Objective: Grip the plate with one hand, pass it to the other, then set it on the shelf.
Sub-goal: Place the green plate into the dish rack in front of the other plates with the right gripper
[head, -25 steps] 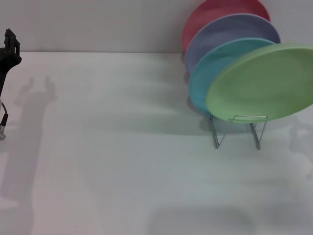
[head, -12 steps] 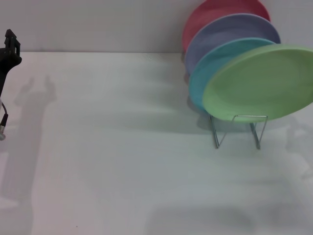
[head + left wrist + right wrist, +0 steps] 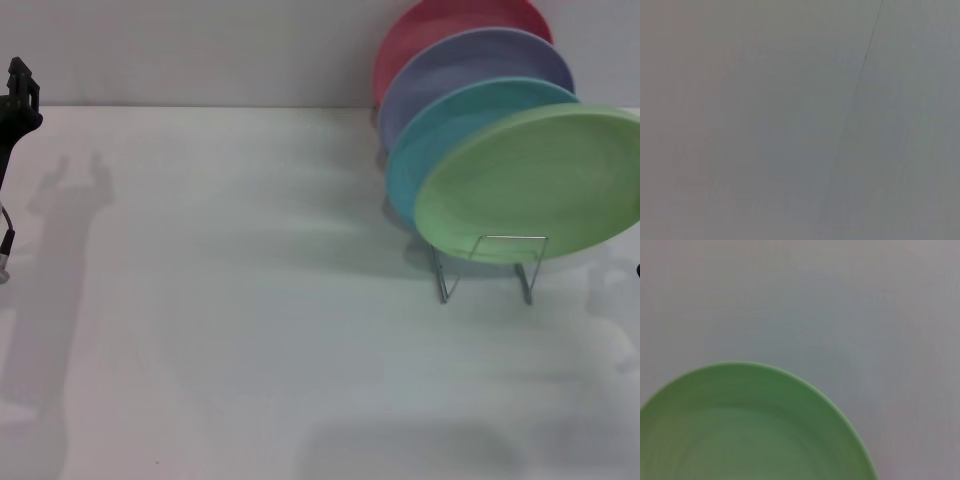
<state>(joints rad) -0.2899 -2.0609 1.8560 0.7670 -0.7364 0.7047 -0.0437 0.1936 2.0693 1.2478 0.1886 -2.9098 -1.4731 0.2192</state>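
At front of shelf [image 3: 487, 262], on desk [image 3: 250, 330], green plate [image 3: 535, 185] leans tilted, overlapping sky-blue plate [image 3: 440, 130]; I judge right arm carries it, fingers unseen, grip cannot tell; left gripper [image 3: 18, 95] parked at desk's far left edge, fingers' state unclear; plate plain, light green, shallow raised rim.

Plain grey surface [image 3: 765, 130] with one thin dark slanting line [image 3: 867, 50].

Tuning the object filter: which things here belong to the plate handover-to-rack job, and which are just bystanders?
Job:
green plate, tilted over the rack's front
wire rack
left gripper, far left, parked

Bystanders:
sky-blue plate
lavender plate
red plate
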